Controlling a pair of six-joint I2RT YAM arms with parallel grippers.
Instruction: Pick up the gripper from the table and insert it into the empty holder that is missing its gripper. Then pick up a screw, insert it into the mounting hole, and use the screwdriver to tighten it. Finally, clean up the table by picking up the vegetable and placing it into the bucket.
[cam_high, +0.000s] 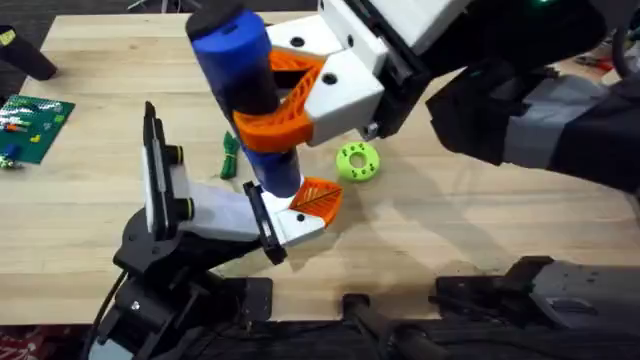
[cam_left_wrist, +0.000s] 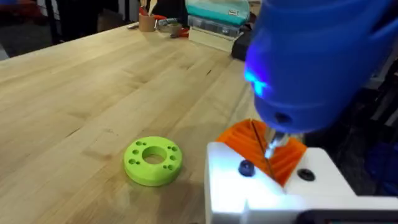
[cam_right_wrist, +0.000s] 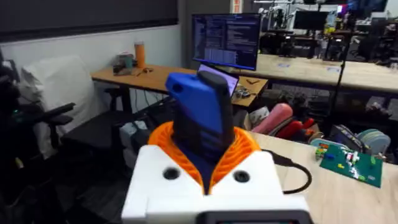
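Tightening stage: right gripper (cam_high: 290, 105) grasps the screwdriver (cam_high: 245, 85) over the seated finger (cam_high: 318, 197); left gripper's state unclear; vegetable (cam_high: 230, 155) uncleared.

A bright-blue screwdriver (cam_high: 243, 75) with a black cap, an orange ribbed gripper (cam_high: 318, 196), a white holder (cam_high: 297, 226) and a lime-green ring (cam_high: 358, 161) are seen on pale wood.

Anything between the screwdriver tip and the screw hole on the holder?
Nothing visible. The screwdriver, held by the right gripper, has its bit still in the air above the orange gripper, off the screw.
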